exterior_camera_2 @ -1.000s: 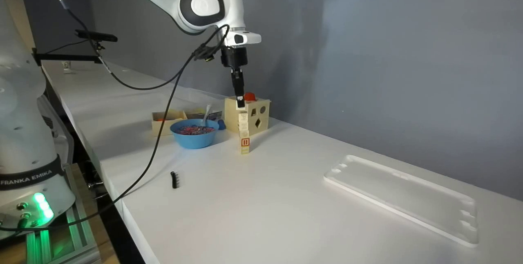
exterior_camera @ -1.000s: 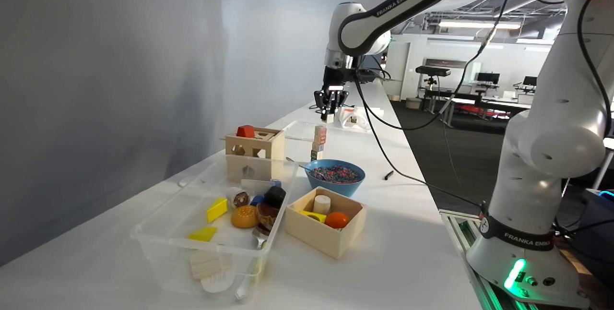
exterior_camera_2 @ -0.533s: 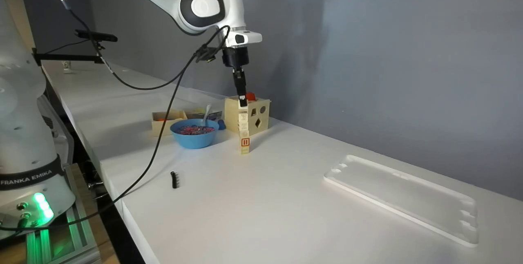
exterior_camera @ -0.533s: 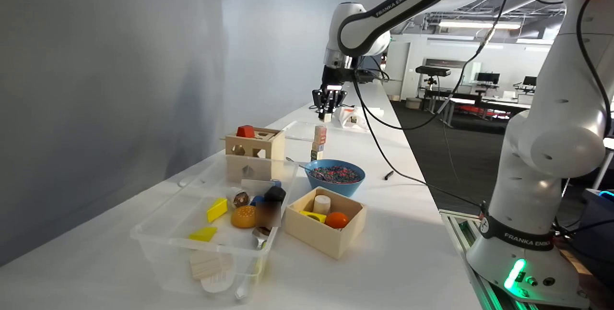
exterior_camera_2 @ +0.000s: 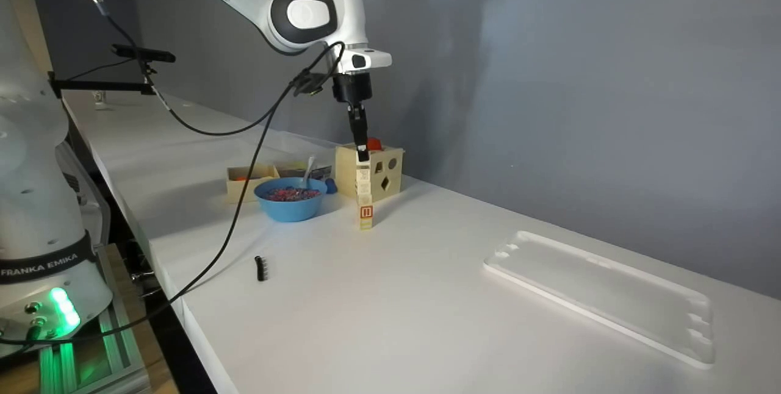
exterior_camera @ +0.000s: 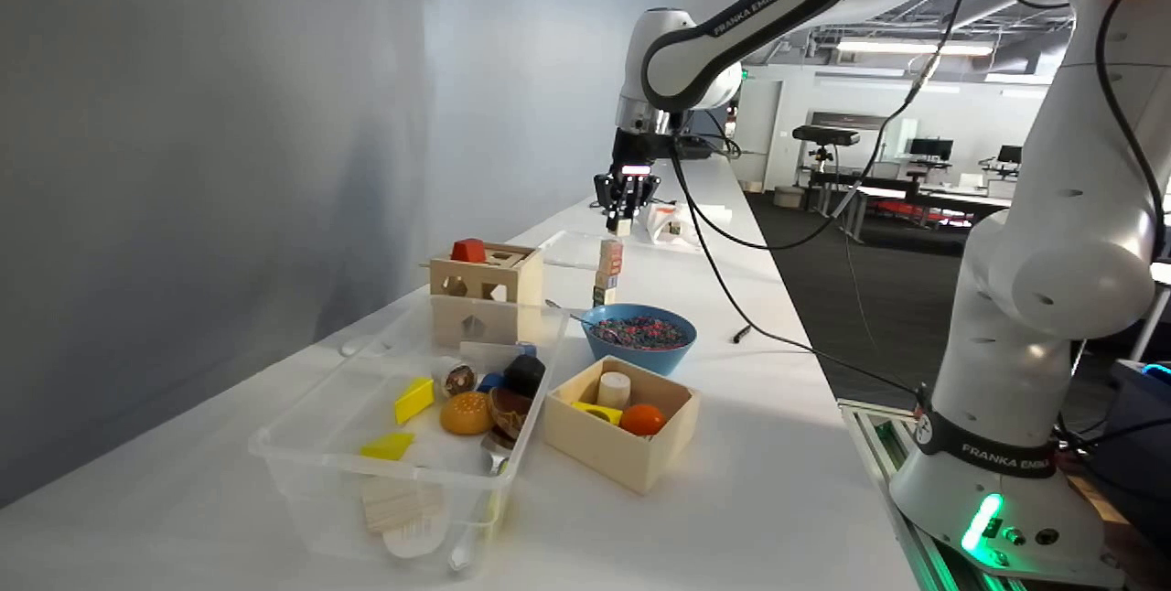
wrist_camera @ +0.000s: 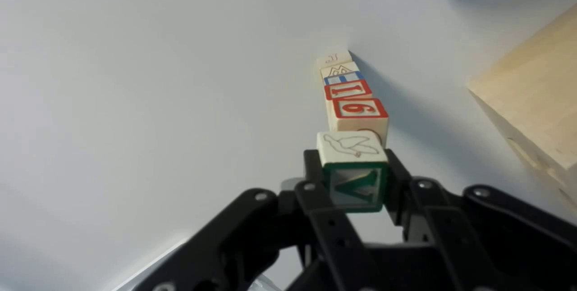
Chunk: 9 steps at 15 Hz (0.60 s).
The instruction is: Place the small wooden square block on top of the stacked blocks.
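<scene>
My gripper is shut on the small wooden square block, which has a green V face and a bird drawing in the wrist view. The held block also shows below the fingers in an exterior view. The stacked blocks stand upright as a thin column, and the held block partly covers the top one. In an exterior view the stacked blocks are right below the gripper. In an exterior view the held block appears slightly above and right of the column. Whether they touch is unclear.
A blue bowl stands close to the column. A wooden shape box with a red piece on top is behind it. An open wooden box, a clear bin, a white lid and a black clip lie on the table.
My gripper, still holding the block, has shifted slightly sideways toward the column and ends slightly lower than half a second ago. The stacked blocks have not moved.
</scene>
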Tool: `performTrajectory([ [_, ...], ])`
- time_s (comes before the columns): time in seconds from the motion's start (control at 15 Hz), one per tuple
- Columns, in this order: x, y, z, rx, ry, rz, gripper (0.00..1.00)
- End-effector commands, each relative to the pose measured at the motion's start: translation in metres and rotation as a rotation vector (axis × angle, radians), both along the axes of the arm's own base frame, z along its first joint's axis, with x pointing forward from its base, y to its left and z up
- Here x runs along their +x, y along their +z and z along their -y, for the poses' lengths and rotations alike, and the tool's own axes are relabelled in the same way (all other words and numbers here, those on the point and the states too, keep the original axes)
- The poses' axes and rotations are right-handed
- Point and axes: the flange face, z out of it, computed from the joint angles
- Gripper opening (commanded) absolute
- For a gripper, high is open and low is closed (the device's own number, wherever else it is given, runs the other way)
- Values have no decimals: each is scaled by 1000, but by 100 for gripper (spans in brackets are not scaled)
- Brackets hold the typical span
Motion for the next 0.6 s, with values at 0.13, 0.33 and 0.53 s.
performTrajectory([
  [0.13,1,-1,-1,7,-6,-1,9],
  [0.33,3,-2,-2,8,-8,-2,9],
  [0.53,4,-3,-5,8,-8,-4,9],
])
